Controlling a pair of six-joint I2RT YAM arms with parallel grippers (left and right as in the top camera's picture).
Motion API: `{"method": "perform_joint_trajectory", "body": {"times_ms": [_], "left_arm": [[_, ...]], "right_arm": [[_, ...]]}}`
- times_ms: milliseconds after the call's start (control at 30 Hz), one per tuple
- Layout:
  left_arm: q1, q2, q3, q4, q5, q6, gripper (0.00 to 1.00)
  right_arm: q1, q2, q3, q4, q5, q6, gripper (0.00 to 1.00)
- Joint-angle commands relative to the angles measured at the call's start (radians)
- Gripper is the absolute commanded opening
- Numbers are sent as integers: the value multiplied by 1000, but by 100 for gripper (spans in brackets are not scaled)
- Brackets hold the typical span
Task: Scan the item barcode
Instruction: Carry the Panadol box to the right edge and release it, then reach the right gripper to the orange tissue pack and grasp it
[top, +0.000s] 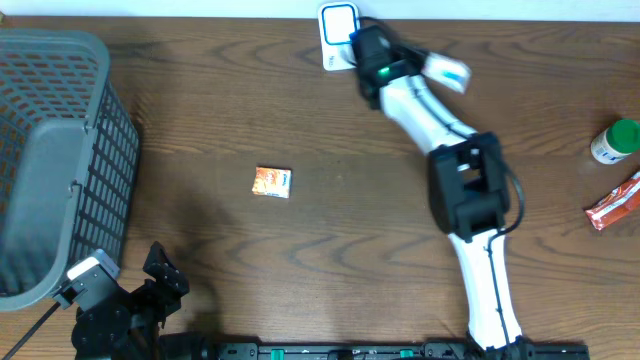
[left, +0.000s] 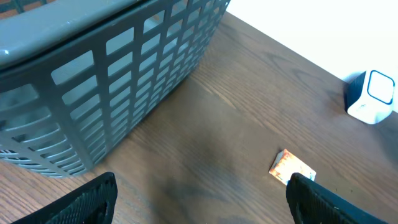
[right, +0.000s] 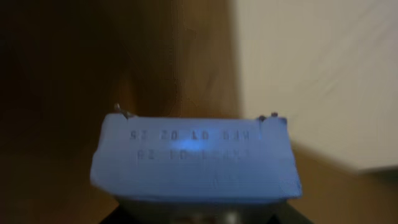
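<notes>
Presently, item: blue box (right: 196, 158), clenched in the right gripper (right: 198, 118), lower centre of the right wrist view. Two small dark nubs at its upper corners may be the finger ends.

Overhead, a blue-and-white shape (top: 447, 72) just right of the black wrist is probably the same box. Its long axis runs roughly across the frame, dipping a little to the right.

Key relation: scanner (top: 338, 26), top centre of the overhead frame at the table's far edge, lies to the upper left of that shape, with the wrist between the two. Judged, the box has to swing away from the scanner's face. The right arm is nearer by far.

Left gripper (left: 205, 208), lower left of the overhead frame: released, jaws wide, nothing between them, well apart from the scanner.

Obscured:
- The right wrist view is out of focus, and the printed code on the box end is unreadable.
- No barcode can be made out, nor which face carries it.
- The scanner is absent from the right wrist view.
</notes>
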Motion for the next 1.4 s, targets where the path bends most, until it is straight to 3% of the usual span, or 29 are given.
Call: {"method": "perform_joint_trajectory", "body": {"times_ms": [0, 133, 333, 367, 433, 567, 633, 700, 900, 1067, 1233, 1367], "left_arm": [[4, -1, 0, -2, -8, -9, 87], [4, -1, 0, -2, -8, -9, 87], [4, -1, 0, -2, -8, -9, 87], [4, -1, 0, -2, -8, -9, 87], [4, -1, 0, -2, -8, -9, 87], [4, -1, 0, -2, -8, -9, 87], [4, -1, 0, -2, -8, -9, 87], [4, -1, 0, -2, -8, -9, 87], [4, -1, 0, -2, -8, -9, 87], [4, -1, 0, -2, -8, -9, 87], [4, -1, 0, -2, -8, -9, 87], [4, -1, 0, -2, -8, -9, 87]], "right_arm": [[-71, -32, 7, -147, -44, 368, 28], [-175, -32, 6, -349, -265, 573, 27], [-351, -32, -18, -469, -341, 689, 16], [-379, -32, -19, -496, -341, 690, 22], [-431, -32, -19, -549, -341, 698, 46], [-522, -34, -19, -591, -373, 787, 58], [-545, -43, -17, -602, -413, 805, 85], [-548, -65, -13, -600, -437, 832, 93], [-472, -202, 39, -566, -694, 815, 99], [-323, -357, 52, -550, -1131, 822, 99], [-159, -376, 48, -426, -1517, 1009, 99], [10, -340, 46, -423, -1448, 1245, 99]]}}
